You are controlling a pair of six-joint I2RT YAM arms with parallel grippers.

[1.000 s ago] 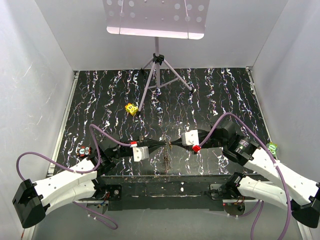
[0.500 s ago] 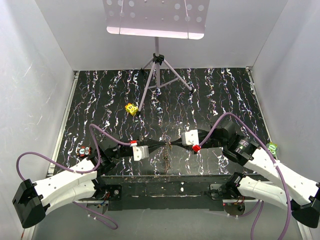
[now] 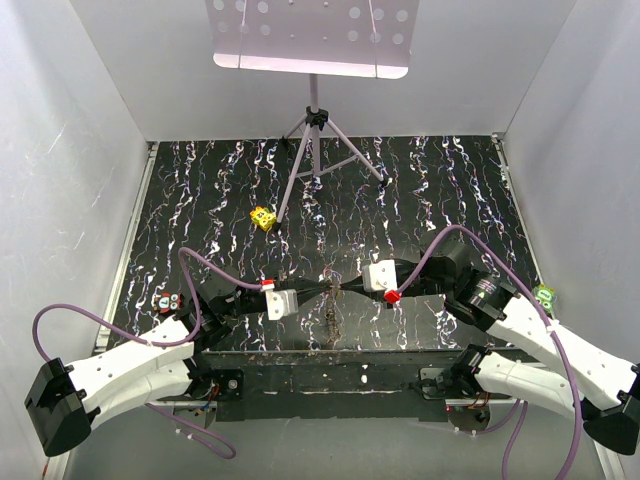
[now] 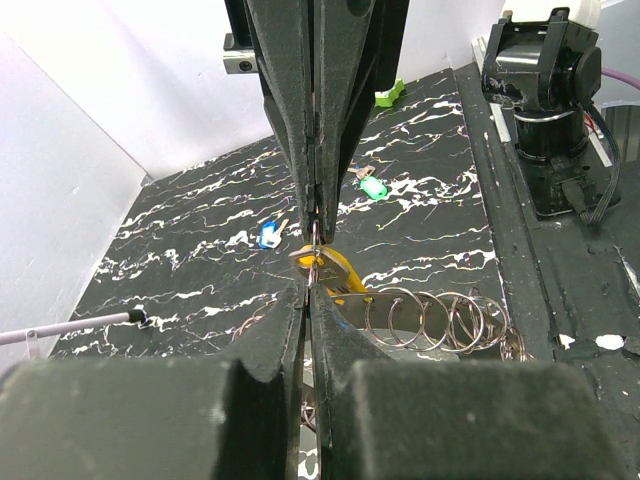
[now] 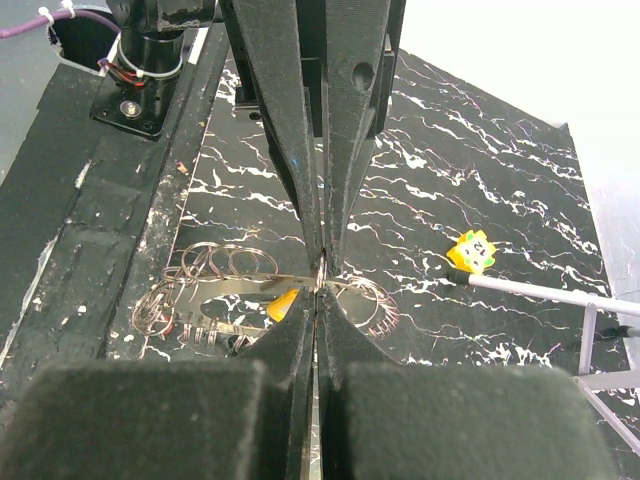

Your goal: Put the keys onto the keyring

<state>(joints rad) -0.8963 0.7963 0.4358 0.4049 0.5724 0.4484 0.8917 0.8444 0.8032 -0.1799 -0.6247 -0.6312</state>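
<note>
Both arms meet tip to tip just above the middle of the worktop's (image 3: 450,190) near edge, a stance that suits work needing two grips: one side steadies a wire loop while the other parts or feeds it. The left gripper (image 4: 307,300) has its jaws very slightly open, and the right gripper has its jaws pressed fully together. Each nips what looks like the same thin loop of the keyring (image 4: 440,318), though the pinch is too small to say so for certain. The keyring shows as a chain of overlapping silvery wire rings, lying flat by the near edge and trailing away from the pinch. An orange-headed key (image 4: 338,278) sits right at the meeting point, its pale metal end touching the held loop, placed as if for threading. A blue-headed key (image 4: 268,235) and a green-headed key (image 4: 372,187) lie loose farther toward the worktop's right edge, well apart from the rings.
</note>
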